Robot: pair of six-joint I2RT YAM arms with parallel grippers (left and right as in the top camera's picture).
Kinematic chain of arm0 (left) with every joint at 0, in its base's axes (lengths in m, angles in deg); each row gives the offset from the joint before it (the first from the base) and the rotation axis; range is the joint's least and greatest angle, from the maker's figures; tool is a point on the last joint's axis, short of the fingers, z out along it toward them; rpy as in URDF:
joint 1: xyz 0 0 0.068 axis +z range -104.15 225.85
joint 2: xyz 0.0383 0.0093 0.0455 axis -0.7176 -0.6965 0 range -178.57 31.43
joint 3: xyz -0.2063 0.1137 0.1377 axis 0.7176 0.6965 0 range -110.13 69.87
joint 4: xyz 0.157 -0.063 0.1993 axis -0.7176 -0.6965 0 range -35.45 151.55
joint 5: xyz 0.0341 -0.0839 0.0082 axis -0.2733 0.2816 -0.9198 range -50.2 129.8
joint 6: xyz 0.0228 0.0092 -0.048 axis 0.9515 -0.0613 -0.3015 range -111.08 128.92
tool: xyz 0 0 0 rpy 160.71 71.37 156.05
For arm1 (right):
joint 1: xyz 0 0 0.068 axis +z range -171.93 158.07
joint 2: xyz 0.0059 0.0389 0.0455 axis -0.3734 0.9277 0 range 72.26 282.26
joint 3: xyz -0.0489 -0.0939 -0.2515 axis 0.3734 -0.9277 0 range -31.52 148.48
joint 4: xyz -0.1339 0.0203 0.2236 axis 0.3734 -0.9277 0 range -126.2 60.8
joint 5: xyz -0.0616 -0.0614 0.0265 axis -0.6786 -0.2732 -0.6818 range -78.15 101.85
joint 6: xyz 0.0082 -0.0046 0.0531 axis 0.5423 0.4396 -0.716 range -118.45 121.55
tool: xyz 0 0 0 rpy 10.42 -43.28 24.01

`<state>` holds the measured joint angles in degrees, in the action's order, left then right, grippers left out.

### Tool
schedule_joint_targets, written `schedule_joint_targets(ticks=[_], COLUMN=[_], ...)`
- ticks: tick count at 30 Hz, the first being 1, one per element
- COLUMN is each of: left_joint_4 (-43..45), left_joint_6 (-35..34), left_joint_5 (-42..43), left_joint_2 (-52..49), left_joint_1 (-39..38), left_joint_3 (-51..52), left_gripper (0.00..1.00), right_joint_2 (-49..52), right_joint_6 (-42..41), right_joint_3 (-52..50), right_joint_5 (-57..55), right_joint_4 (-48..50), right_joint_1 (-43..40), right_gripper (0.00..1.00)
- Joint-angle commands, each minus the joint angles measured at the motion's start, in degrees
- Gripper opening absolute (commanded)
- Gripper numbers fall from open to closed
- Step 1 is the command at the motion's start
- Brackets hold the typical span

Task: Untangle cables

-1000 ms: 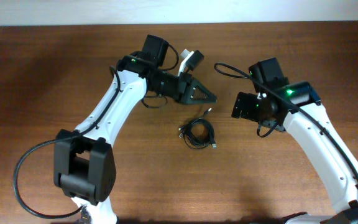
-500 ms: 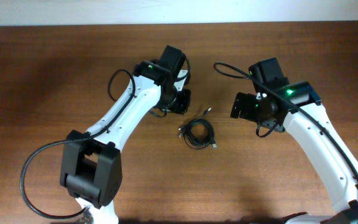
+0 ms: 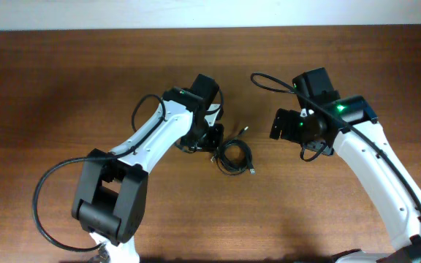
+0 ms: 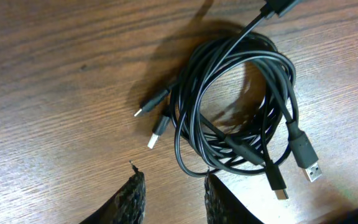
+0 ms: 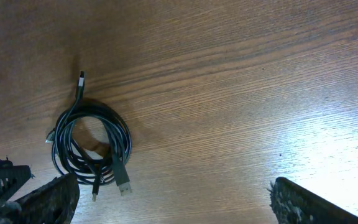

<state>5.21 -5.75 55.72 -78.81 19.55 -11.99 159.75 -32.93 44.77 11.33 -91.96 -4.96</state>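
The cables (image 3: 234,156) lie as one small coiled bundle of thin black cords on the wooden table, with plugs sticking out of the coil. In the left wrist view the cables (image 4: 291,106) fill the middle, and a silver-tipped USB plug (image 4: 304,154) lies at the lower right. My left gripper (image 4: 171,186) is open with a narrow gap and holds nothing. Its right fingertip (image 4: 211,186) sits right at the coil's near edge. My right gripper (image 5: 166,205) is wide open and empty, hovering to the right of the cables (image 5: 127,142).
The left arm (image 3: 152,135) reaches in from the lower left and the right arm (image 3: 357,146) from the lower right. Each arm's own thicker black cable loops beside it. A pale wall edge (image 3: 210,13) runs along the far side of the table.
My left gripper has swung from pointing right to pointing down and has dropped towards the bundle's left edge. Its jaws have parted. The right arm and the cables have not moved.
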Motion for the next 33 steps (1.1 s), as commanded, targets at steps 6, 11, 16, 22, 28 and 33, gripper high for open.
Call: schedule_joint_targets(ticks=[6, 11, 16, 22, 28, 33], left_joint_4=[1.92, 4.98, 8.28, 9.33, 9.44, 9.05], left_joint_6=[-1.22, -4.26, -4.87, -5.68, -5.64, -5.14], left_joint_5=[5.33, 4.24, 3.74, 1.68, 1.66, 1.88], left_joint_2=[0.42, 0.39, -0.2, -3.72, -5.53, -5.46], left_joint_1=[-0.28, -0.83, -2.12, -2.14, -2.14, -2.14], left_joint_3=[4.7, 7.37, 8.33, 8.33, 8.31, 7.54], left_gripper=[0.29, 0.27, 0.28, 0.28, 0.08, 0.0], right_joint_2=[0.44, 0.44, 0.44, 0.44, 0.44, 0.44], right_joint_6=[-0.52, -0.52, -0.52, -0.52, -0.52, -0.52], right_joint_3=[0.11, 0.11, 0.11, 0.11, 0.11, 0.11], right_joint_5=[0.31, 0.31, 0.31, 0.31, 0.28, 0.31], right_joint_4=[0.2, 0.15, 0.15, -0.31, -0.26, -0.28], right_joint_1=[0.22, 0.22, 0.24, 0.24, 0.22, 0.22], right_gripper=[0.98, 0.98, 0.98, 0.99, 0.98, 0.99])
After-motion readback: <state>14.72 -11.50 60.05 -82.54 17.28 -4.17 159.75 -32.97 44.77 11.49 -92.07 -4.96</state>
